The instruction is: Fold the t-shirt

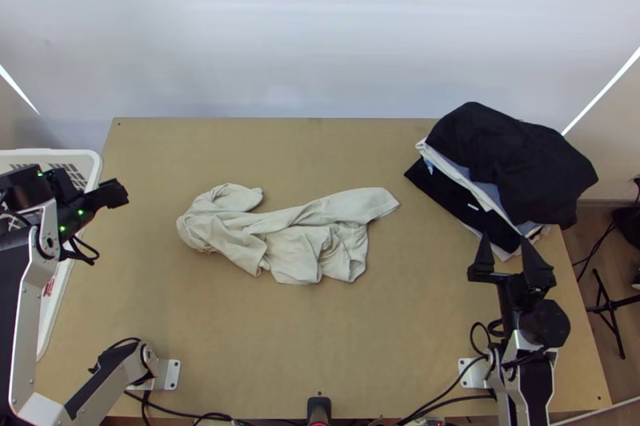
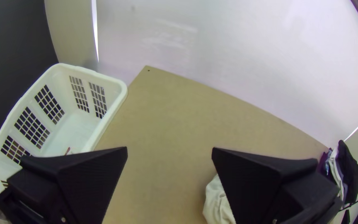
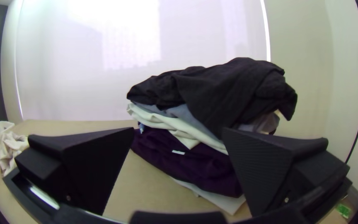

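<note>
1. Left gripper (image 1: 120, 193) and right gripper (image 1: 505, 240): two, both released, fingers apart.
2. One t-shirt (image 1: 318, 254) lies bunched between them.
3. One clothes pile (image 1: 512, 162) sits just ahead of the right gripper.
4. One basket (image 1: 97, 166) is beside the left gripper.

The t-shirt (image 1: 344, 206) is presenting matt, soft-looking cloth, its surface roughened by creases. The stacked garments, including the black garment (image 1: 512, 154) and the purple garment (image 3: 179, 166), are also displaying matt cloth. The table (image 1: 320, 346) is exhibiting a smooth, low-sheen wooden surface. The basket (image 2: 123, 89) is showing smooth, slightly glossy plastic. The left gripper (image 1: 118, 193) and right gripper (image 1: 505, 238) are presenting matt, plastic-looking fingers with finely ribbed faces. The mounting plate (image 1: 171, 375) is displaying smooth, metallic-looking material. The backdrop (image 1: 320, 34) is showing a smooth, faintly glossy finish.
</note>
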Robot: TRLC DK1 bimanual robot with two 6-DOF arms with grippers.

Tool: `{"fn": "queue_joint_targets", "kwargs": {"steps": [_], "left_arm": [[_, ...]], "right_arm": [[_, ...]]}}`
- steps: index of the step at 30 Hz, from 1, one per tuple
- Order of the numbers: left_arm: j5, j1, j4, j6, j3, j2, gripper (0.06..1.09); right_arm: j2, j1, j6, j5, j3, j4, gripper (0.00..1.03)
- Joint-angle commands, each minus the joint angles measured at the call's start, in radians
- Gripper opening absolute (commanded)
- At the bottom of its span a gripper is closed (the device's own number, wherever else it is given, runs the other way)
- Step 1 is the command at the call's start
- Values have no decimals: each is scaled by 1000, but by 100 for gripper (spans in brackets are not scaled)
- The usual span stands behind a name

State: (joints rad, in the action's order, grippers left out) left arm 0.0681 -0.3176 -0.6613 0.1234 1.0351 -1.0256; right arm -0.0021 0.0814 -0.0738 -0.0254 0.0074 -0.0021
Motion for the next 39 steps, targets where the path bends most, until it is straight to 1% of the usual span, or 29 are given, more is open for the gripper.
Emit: {"fn": "queue_joint_targets", "kwargs": {"steps": [1, 3, 5, 6, 8, 10, 11, 13, 15, 17, 18, 19, 20, 21, 23, 24, 26, 28, 31, 32, 35, 39], "left_arm": [[-27, 25, -3, 27, -32, 16, 105], [-27, 35, 3, 35, -40, 18, 105], [-28, 41, 25, 36, -60, 16, 105], [-31, 45, 32, 35, -67, 10, 105], [-33, 46, 40, 35, -69, 7, 105], [-33, 46, 42, 35, -70, 5, 105], [-33, 46, 42, 36, -72, 5, 105], [-33, 49, 45, 36, -75, 7, 105], [-33, 60, 49, 51, -72, 9, 105], [-33, 74, 52, 61, -69, 12, 105], [-33, 80, 54, 70, -67, 13, 105], [-33, 84, 57, 76, -66, 13, 105], [-33, 87, 65, 81, -66, 16, 105], [-33, 89, 68, 84, -66, 16, 105], [-33, 91, 71, 96, -66, 16, 105], [-33, 94, 71, 99, -67, 16, 105], [-33, 95, 71, 101, -72, 18, 105], [-33, 100, 78, 102, -78, 19, 105], [-33, 104, 89, 107, -83, 21, 105], [-33, 106, 91, 107, -84, 21, 105], [-34, 109, 92, 105, -79, 21, 105], [-48, 109, 94, 101, -70, 19, 105]], "right_arm": [[5, -141, -75, 38, 3, -18, 98], [2, -178, -72, 41, 5, -24, 97], [4, -196, -67, 39, 34, -29, 90], [25, -215, -80, 38, 54, -30, 89], [105, -259, -129, 39, 117, -35, 88], [228, -290, -150, 38, 229, -82, 89], [306, -304, -158, 36, 298, -121, 90], [478, -347, -196, 30, 463, -240, 99], [637, -391, -233, 19, 635, -389, 99], [755, -476, -274, 18, 775, -512, 99], [800, -522, -313, 18, 833, -559, 99], [834, -557, -377, 18, 878, -605, 99], [857, -543, -428, -15, 905, -636, 99], [873, -529, -477, -73, 919, -630, 99], [932, -506, -639, -183, 924, -624, 98], [970, -511, -658, -200, 925, -624, 97], [1044, -536, -676, -214, 942, -624, 97], [1116, -551, -692, -286, 950, -622, 96], [1220, -603, -698, -298, 951, -611, 96], [1260, -615, -724, -311, 957, -611, 96], [1354, -624, -750, -334, 980, -607, 88], [1449, -637, -753, -352, 977, -506, 87]]}}
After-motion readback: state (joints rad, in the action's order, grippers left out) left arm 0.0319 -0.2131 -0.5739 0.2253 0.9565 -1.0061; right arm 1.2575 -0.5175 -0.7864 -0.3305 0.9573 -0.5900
